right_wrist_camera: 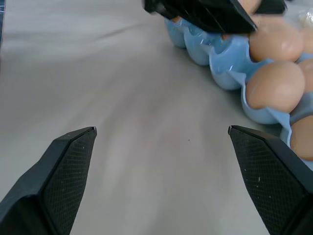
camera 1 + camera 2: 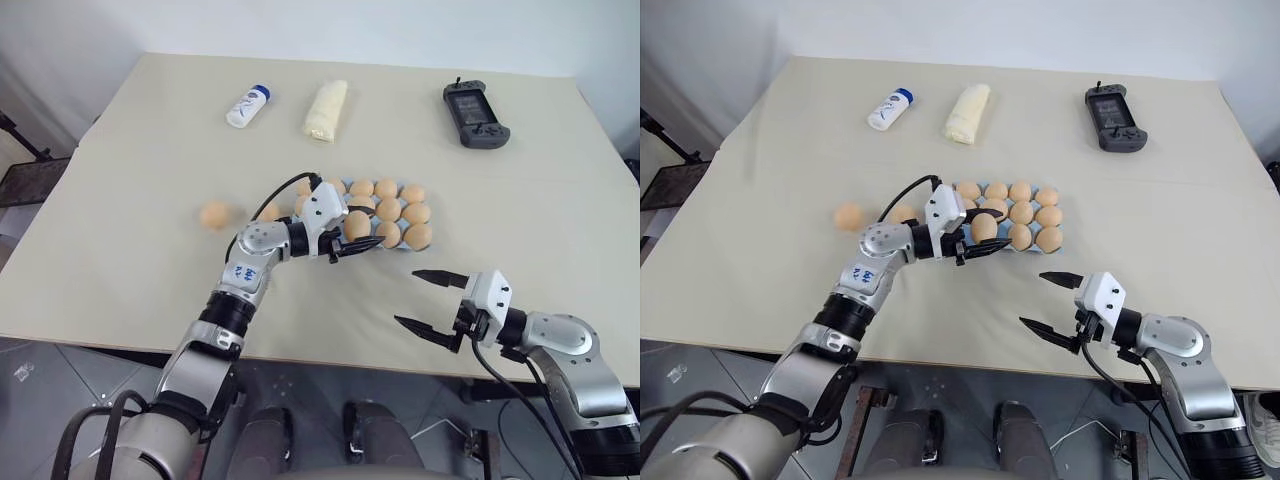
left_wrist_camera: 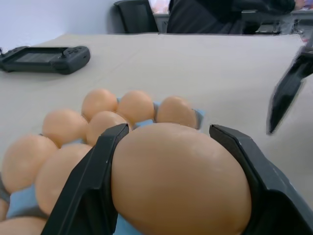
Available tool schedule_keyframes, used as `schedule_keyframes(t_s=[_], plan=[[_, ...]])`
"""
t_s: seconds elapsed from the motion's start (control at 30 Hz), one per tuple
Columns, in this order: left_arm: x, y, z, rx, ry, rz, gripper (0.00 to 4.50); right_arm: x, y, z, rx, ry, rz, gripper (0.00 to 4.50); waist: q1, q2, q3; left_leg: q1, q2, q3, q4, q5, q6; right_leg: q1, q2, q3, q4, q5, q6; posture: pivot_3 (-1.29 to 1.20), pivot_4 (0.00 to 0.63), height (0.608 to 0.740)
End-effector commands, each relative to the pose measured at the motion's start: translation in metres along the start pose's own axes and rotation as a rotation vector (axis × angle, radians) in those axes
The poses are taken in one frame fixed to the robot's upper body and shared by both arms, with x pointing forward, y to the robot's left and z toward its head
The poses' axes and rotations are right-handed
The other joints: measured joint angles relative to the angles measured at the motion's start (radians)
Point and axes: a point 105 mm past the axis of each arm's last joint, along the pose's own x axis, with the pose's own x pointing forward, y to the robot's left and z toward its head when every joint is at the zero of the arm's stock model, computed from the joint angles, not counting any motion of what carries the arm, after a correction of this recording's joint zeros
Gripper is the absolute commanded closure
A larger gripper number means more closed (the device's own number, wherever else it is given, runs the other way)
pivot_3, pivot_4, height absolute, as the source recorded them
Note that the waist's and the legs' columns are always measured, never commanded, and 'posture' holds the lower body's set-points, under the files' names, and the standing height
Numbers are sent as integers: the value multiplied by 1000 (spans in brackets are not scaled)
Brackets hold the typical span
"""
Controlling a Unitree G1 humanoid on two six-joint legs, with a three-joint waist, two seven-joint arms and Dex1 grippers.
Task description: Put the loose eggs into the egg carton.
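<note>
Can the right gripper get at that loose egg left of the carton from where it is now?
Probably not: the loose egg lies beyond the egg carton and the left gripper, across from the open right gripper.

There was one egg carton. About ten seated eggs showed in its cups, though an arm hid its left end, so the full number could not be told. One gripped egg hung just over the carton's near edge. Two loose eggs lay to the left of the carton. Beyond the carton were one white bottle with a blue cap, one cream wrapped roll and one dark grey handheld game controller.
</note>
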Motion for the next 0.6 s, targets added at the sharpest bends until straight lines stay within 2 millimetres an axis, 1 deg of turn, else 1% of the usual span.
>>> schedule_keyframes(t_s=[0.03, 0.17, 0.27, 0.33, 0.37, 0.47, 0.5, 0.6], plan=[[6, 6, 4, 27, -20, 12, 2115, -5, -2, 12, -33, -31, -48, 0, 2, 0, 0, 0, 0, 0, 0, 0, 0, 0, 0, 0, 0, 0, 0, 0, 150, 740], [16, 4, -3, -3, -2, 8, 2115, -3, 1, 13, -29, -39, -67, 0, 2, 0, 0, 0, -1, 0, 0, 0, 0, 0, -1, 0, -1, 0, 1, 0, 150, 740], [22, 4, -3, -25, -9, 15, 2115, -2, 2, 15, -28, -47, -75, 0, 3, 0, 0, 0, -1, 0, 0, 0, 0, 0, -1, 0, -1, 0, 1, 0, 150, 740], [25, 5, -2, -29, -14, 24, 1384, -1, 3, 17, -28, -51, -78, 0, 3, 0, 0, 0, -1, 0, 0, 0, 0, 0, -1, 0, -1, 0, 1, 0, 150, 740], [26, 7, -2, -37, -16, 33, 1149, -1, 4, 18, -27, -53, -79, 0, 4, 0, 0, 0, -1, 0, 0, 0, 0, 0, -1, 0, -1, 0, 1, 0, 150, 740], [27, 11, 1, -32, -17, 52, 115, 1, 5, 20, -25, -59, -78, 0, 0, -1, 0, 0, -1, 0, 0, 0, 0, 0, -1, 0, 0, 0, 1, 0, 150, 740], [26, 12, 2, -25, -20, 51, 16, 1, 5, 20, -25, -61, -76, 0, 0, -1, 0, 0, -1, 0, 0, 0, 0, 0, -1, 0, 0, 0, 1, 0, 150, 740], [19, 17, 9, 14, -46, 57, 16, 4, 6, 23, -23, -71, -68, 0, 0, -1, 0, 0, -1, 0, 0, 0, 0, 0, -1, 0, 0, 0, 1, 0, 150, 740]])
